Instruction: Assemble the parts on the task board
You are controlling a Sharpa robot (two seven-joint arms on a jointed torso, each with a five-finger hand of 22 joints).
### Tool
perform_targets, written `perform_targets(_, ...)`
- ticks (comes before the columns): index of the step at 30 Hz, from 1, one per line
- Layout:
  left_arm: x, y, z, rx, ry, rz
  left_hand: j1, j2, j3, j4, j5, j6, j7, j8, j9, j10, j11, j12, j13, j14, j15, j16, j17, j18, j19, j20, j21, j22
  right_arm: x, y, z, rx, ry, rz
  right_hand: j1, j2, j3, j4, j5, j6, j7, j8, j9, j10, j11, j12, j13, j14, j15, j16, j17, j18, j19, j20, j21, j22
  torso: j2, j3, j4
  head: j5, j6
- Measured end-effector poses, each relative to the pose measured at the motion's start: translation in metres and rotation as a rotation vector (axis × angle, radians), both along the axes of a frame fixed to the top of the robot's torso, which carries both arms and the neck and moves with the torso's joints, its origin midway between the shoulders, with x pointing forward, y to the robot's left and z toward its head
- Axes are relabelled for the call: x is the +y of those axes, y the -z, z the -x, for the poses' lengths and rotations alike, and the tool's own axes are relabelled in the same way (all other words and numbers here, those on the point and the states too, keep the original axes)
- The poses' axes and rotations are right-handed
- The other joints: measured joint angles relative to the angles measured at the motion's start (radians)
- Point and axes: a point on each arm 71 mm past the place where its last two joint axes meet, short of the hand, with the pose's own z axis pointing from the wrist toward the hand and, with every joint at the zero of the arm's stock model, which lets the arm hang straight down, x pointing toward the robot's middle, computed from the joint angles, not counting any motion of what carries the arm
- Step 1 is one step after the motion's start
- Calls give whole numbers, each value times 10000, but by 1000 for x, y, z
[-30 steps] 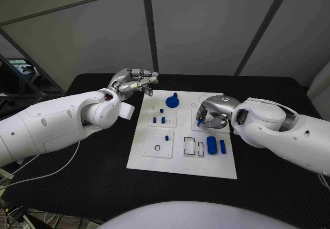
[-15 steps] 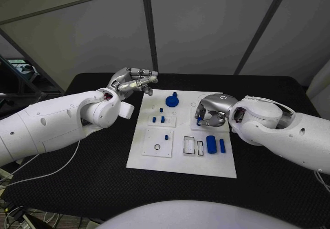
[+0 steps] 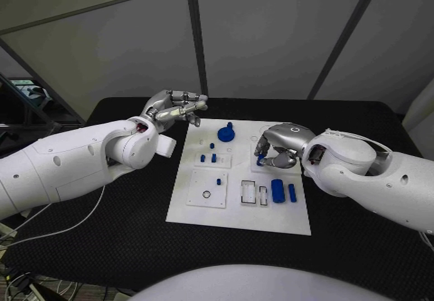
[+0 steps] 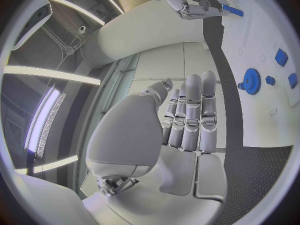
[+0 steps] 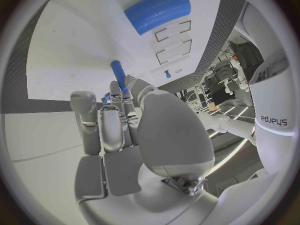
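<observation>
Right hand (image 3: 276, 150) has shifted only slightly over the last second: it dipped toward the far side of the task board (image 3: 237, 219), then came back a touch. Its fingers (image 5: 119, 117) pinch a thin blue peg (image 5: 117, 71), which sticks out past the fingertips, tip down toward the board. We read that as the start of a carry just after the grip, not yet an insertion; we can't tell whether the peg tip touches the board.

Just beyond the peg from the fingers: the big blue cylinder (image 5: 157, 8) lying flat, with the empty rectangular slots (image 5: 172, 39) beside it.

Left hand (image 3: 174, 106) hasn't moved; it hovers off the board's far-left corner, fingers (image 4: 194, 112) straight and pressed side by side, holding nothing. The blue gear (image 4: 251, 80) sits on the board just past those fingertips, untouched.

Most of the parts are still loose, so we're early in the assembly.
</observation>
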Motion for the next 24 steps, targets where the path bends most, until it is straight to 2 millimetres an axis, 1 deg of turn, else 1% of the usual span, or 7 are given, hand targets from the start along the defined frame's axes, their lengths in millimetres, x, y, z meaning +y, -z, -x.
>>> perform_targets(4,1,0,0,3,-18,-9,0,0,0,0,0,0,0,0,0,1,-1,0,0,0,0,0,0,0,0,0,0,0,2,-8,8,-301,-138,-391,40,-40,36,-36,61,2,-2,0,9,26,-26,-4,-3,0,0,0,27,0,37,36,11,56,-5,-1,0,-12,40)
perform_targets(7,1,0,0,7,-26,-12,0,0,0,0,0,0,0,0,0,1,-1,0,0,0,0,0,1,0,0,0,0,1,5,-21,12,-644,-249,-851,39,-40,44,-45,94,36,-37,0,12,37,-36,-63,-5,0,0,0,47,-1,37,37,38,94,-4,-1,0,-12,51)
perform_targets(12,1,1,0,16,-27,-15,0,0,0,0,0,0,0,0,1,2,-2,0,0,0,0,0,1,0,0,0,0,1,17,-35,22,-966,-625,-1529,39,-40,69,-71,160,46,-28,-4,13,75,2,-64,-8,0,0,46,69,0,73,1,95,179,8,-5,0,2,51)
perform_targets(15,1,1,0,23,-24,-15,0,0,0,0,0,0,0,0,1,2,-2,0,0,0,0,0,1,-1,0,0,0,1,27,-39,26,-980,-862,-1865,53,-55,70,-73,160,68,-6,-8,13,73,0,-64,-2,0,1,46,69,0,73,1,95,179,15,-11,0,57,53)
perform_targets(19,-1,1,0,27,9,-1,0,0,0,0,0,0,0,0,1,3,-3,0,0,0,0,0,2,-1,0,0,0,1,47,-42,31,-862,-1294,-2316,52,-55,69,-74,184,67,-5,-10,16,72,0,-64,2,0,1,46,69,-1,73,1,95,179,17,-18,5,161,35)
perform_targets(23,-5,2,-1,30,56,21,0,0,0,0,0,0,0,0,1,3,-3,0,0,0,0,0,2,0,0,0,0,1,68,-35,37,-531,-1747,-2573,52,-55,69,-75,200,66,-4,-12,18,72,0,-64,1,0,1,46,39,-1,73,1,95,178,24,-15,17,290,41)
perform_targets(24,-5,2,-1,30,60,23,0,0,0,0,0,0,0,0,1,3,-3,0,0,0,0,0,2,0,0,0,0,1,71,-32,39,-460,-1815,-2592,52,-55,69,-75,200,66,-4,-12,20,72,0,-64,1,0,1,46,35,-1,72,1,95,178,24,-15,17,300,41)
